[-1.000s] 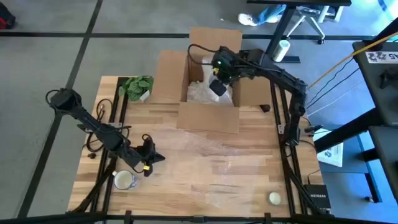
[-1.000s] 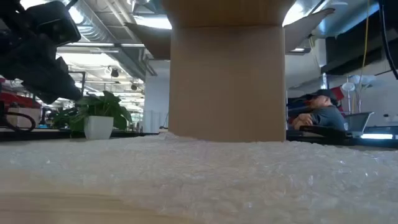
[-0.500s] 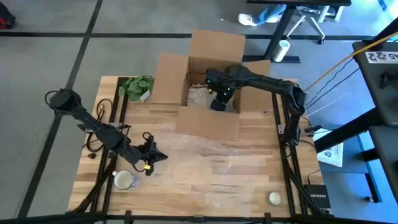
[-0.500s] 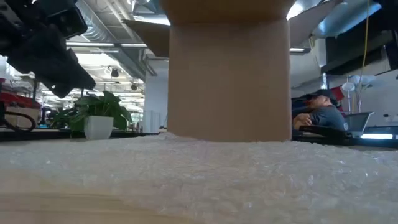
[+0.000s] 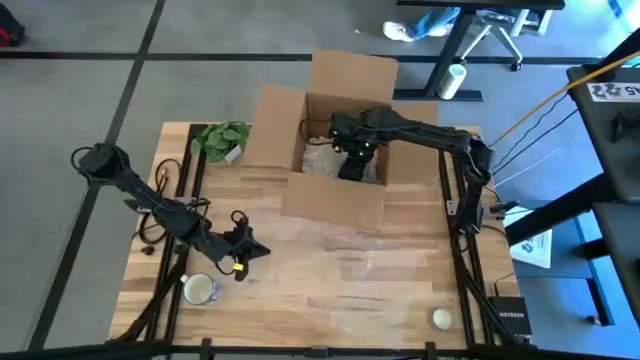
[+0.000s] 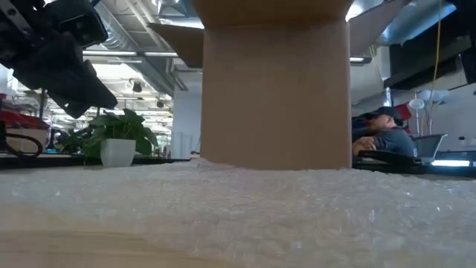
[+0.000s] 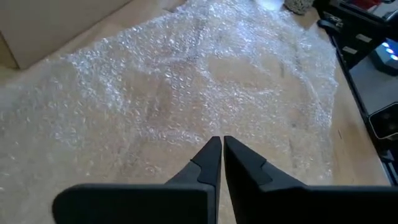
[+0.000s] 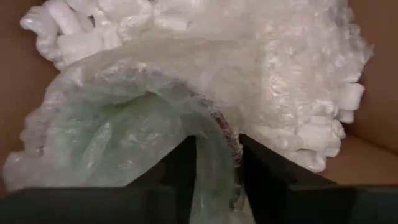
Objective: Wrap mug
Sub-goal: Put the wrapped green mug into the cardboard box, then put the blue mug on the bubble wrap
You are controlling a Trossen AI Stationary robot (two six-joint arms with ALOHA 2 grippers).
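Observation:
A white mug (image 5: 200,290) stands on the table's near left part. A clear bubble wrap sheet (image 5: 350,255) lies flat on the middle of the table. My left gripper (image 7: 221,144) hovers shut above the sheet's left part, just right of the mug, and touches nothing. My right gripper (image 5: 350,165) reaches down into the open cardboard box (image 5: 335,195) at the far side. It is shut on a bubble-wrapped bundle (image 8: 137,124) with a greenish tint. What is inside the wrap does not show. My right gripper pinches a bulging fold of the bundle's bubble wrap (image 8: 214,155) between its two fingers (image 8: 183,165). It comes from above, pointing down into the box. The bundle lies against the white packing peanuts (image 8: 298,93) in the box. Several layers seem gathered in the hold.
The box stands with its flaps spread open, its front flap lying toward the sheet. A potted plant (image 5: 222,140) stands at the far left corner. A small pale round thing (image 5: 441,318) lies near the near right corner. A person sits beyond the table (image 6: 379,134).
My right gripper has gone down from above the box's opening into the box, a little toward the near edge, carrying the wrapped bundle down onto the packing peanuts.

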